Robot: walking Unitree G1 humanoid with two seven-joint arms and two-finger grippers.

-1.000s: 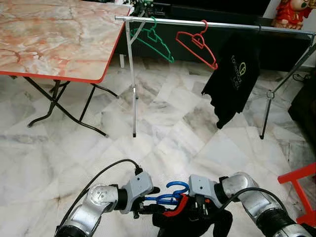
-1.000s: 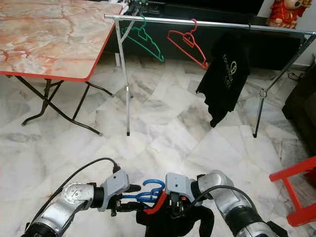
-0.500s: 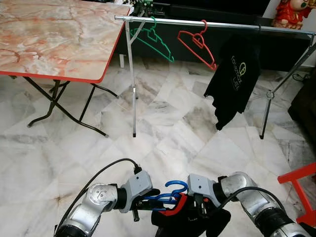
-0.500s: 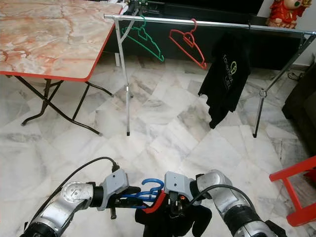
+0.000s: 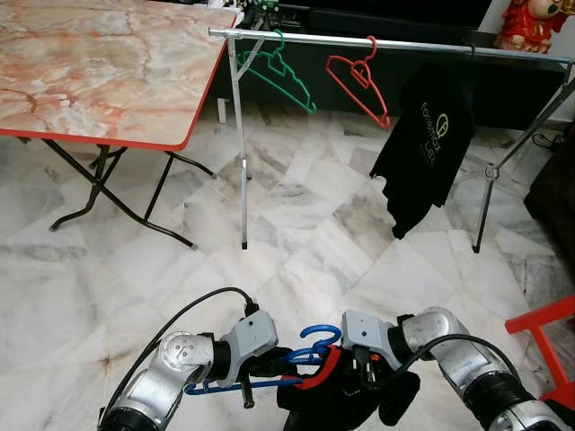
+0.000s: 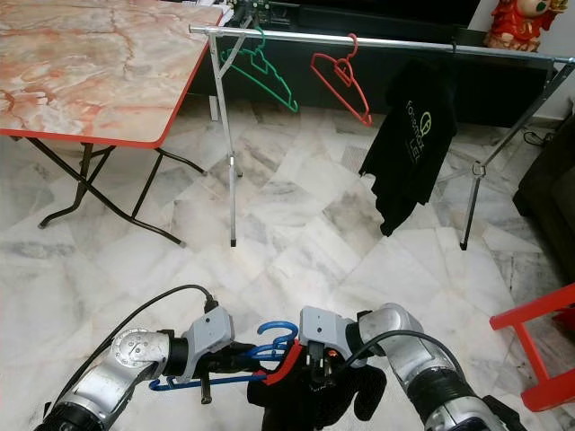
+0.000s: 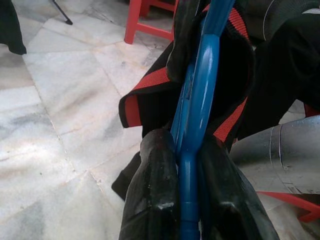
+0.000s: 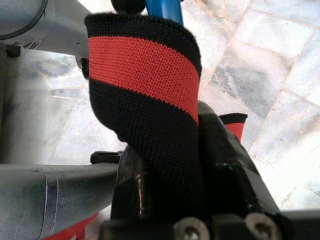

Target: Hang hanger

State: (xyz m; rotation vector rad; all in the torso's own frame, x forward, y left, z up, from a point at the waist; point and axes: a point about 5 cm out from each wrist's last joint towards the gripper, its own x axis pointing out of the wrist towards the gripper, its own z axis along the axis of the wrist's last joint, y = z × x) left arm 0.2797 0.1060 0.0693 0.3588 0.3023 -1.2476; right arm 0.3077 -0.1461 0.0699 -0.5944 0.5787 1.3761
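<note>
Low in front of me, my left gripper point(image 5: 272, 363) is shut on a blue plastic hanger point(image 5: 314, 338), gripping one of its shoulder arms, left of the hook. The left wrist view shows both black fingers point(image 7: 155, 190) pinching the blue hanger point(image 7: 200, 90). The hanger's bar point(image 5: 225, 386) sticks out to the left under the wrist. My right gripper point(image 5: 365, 377) is shut on a black garment point(image 5: 334, 406) with a red-striped collar band point(image 8: 145, 60), which is draped over the hanger's neck. Farther ahead stands a metal clothes rail point(image 5: 404, 45).
On the rail hang a green hanger point(image 5: 283, 76), a red hanger point(image 5: 359, 81) and a black T-shirt point(image 5: 427, 144). A folding marble-top table point(image 5: 99, 72) stands at the left, beside the rail's left leg. A red stool point(image 5: 539, 332) is at the right.
The blue hanger has tilted in my left gripper, so its bar now pokes out lower left. The black garment hangs about as low as before. The red hanger on the rail has swung slightly.
</note>
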